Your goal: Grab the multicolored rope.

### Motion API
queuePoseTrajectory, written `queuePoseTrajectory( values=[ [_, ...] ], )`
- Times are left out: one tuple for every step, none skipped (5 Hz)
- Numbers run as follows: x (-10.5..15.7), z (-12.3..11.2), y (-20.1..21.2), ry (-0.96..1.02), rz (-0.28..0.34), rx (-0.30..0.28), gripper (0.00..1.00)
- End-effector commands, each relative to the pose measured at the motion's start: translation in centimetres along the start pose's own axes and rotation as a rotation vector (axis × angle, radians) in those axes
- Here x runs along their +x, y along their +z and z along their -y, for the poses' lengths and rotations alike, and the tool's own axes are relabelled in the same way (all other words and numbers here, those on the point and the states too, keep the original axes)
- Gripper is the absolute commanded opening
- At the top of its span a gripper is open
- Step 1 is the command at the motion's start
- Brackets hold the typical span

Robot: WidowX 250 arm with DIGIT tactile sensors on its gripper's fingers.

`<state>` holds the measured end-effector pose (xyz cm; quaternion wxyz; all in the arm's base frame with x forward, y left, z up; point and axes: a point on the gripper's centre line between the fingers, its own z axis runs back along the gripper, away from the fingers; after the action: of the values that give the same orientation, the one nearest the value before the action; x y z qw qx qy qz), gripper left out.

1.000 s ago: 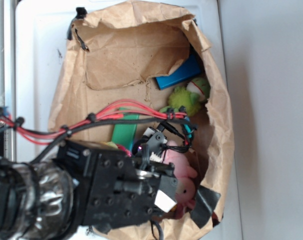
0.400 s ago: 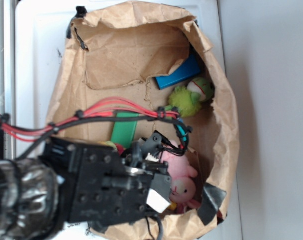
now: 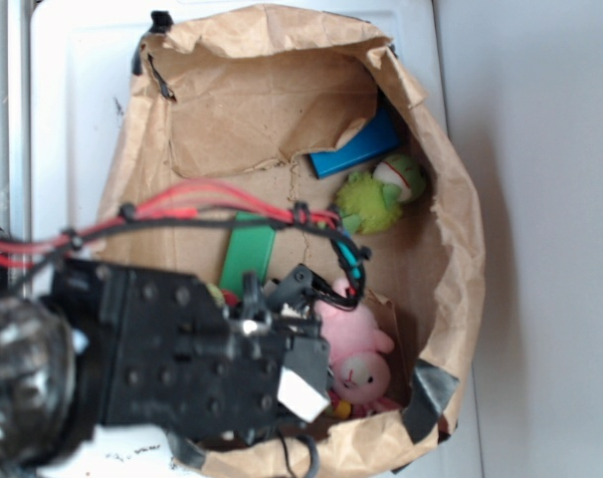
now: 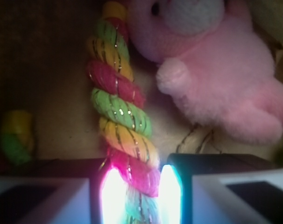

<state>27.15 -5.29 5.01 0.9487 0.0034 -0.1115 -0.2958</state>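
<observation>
I have the arm down inside the brown paper bag [image 3: 282,119], its black body covering most of the bag's near end in the exterior view. In the wrist view the multicolored rope [image 4: 120,116] runs lengthwise away from me, straight up the picture, and its near end passes between the two fingers of the gripper [image 4: 140,196]. The jaws look pressed against the rope on both sides, pinching it, though the glow there blurs the contact. The pink plush bunny [image 4: 216,70] lies just beside the rope on the right. A second rope stretch shows dimly at far left. From outside, the rope is almost wholly hidden under the arm.
</observation>
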Motion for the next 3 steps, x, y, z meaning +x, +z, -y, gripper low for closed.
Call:
queuePoseTrajectory(
  values=[
    [-0.6,-3.7,5.1,0.236,0.129,0.012,0.0],
    [-1.3,-4.4,7.0,0.322,0.159,0.036,0.0],
    [-1.3,-5.3,8.5,0.404,0.161,0.064,0.0]
  ],
)
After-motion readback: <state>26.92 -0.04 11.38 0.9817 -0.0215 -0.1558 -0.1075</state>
